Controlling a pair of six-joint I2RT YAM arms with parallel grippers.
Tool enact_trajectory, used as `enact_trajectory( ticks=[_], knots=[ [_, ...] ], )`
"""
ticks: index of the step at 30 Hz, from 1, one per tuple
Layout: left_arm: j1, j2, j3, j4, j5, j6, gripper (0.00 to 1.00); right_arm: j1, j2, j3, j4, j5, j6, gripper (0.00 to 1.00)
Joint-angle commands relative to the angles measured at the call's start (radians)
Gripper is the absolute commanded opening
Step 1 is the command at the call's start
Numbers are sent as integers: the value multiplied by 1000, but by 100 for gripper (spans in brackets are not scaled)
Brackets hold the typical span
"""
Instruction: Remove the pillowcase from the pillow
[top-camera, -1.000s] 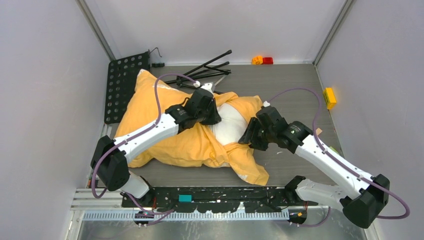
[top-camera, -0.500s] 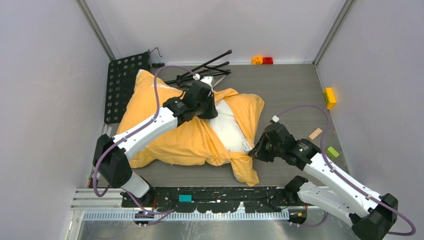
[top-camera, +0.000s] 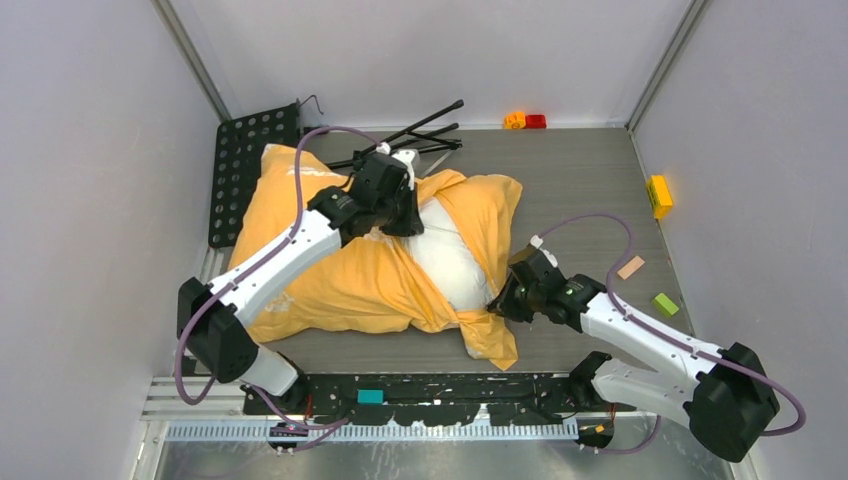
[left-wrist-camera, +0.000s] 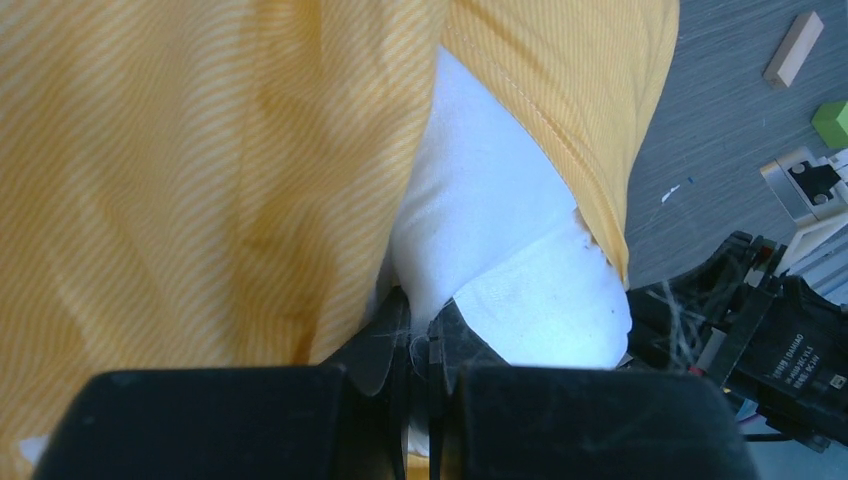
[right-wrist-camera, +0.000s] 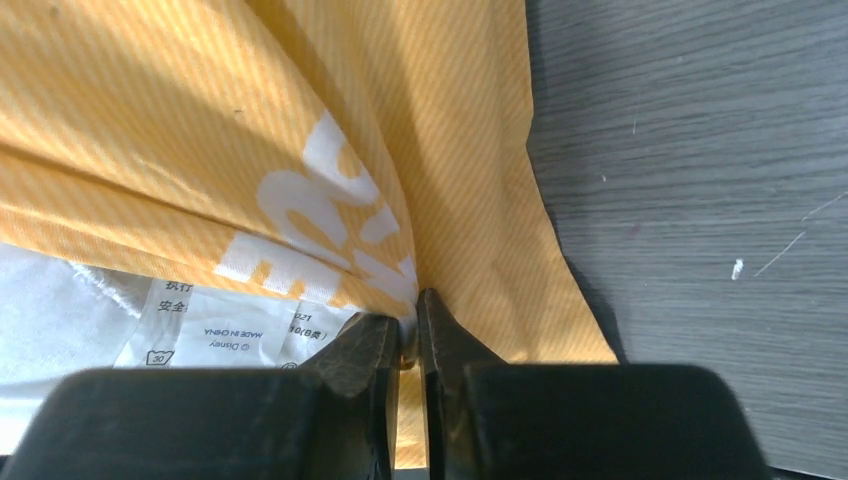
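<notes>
From above: the pillowcase (top-camera: 335, 275), orange-yellow side showing, lies bunched across the left and middle of the grey table (top-camera: 585, 185). The white pillow (top-camera: 442, 258) shows through a wide gap in the fabric near the middle. The left gripper (top-camera: 407, 228) rests at the far end of that white patch. The right gripper (top-camera: 496, 306) sits at its near end, against a gathered corner of cover. A folded black tripod (top-camera: 412, 135) lies on the table behind the pillow.

Left wrist view: the left gripper (left-wrist-camera: 421, 335) has its fingers pressed together, pinching a fold of the white pillow (left-wrist-camera: 495, 250). The striped orange-yellow pillowcase (left-wrist-camera: 190, 170) drapes just beside it.

Right wrist view: the right gripper (right-wrist-camera: 410, 332) is clamped on a folded edge of the pillowcase (right-wrist-camera: 300, 110). A white care label (right-wrist-camera: 215, 335) lies just to its left. Bare table (right-wrist-camera: 700, 150) fills the right side.
</notes>
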Motion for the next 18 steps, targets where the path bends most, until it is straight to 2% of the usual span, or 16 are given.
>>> enact_trajectory(
  ticks=[1, 5, 10, 18],
  knots=[
    [86, -101, 73, -15, -157, 67, 0, 2, 23, -35, -130, 130, -25, 15],
    [86, -97, 72, -27, -133, 67, 0, 1, 31, -31, -119, 173, -44, 15],
    [105, -75, 93, -69, -197, 72, 0, 1, 86, -87, -82, 248, 11, 16],
    [144, -92, 88, -42, -103, 85, 0, 1, 132, -101, -14, 256, 12, 18]
  ],
)
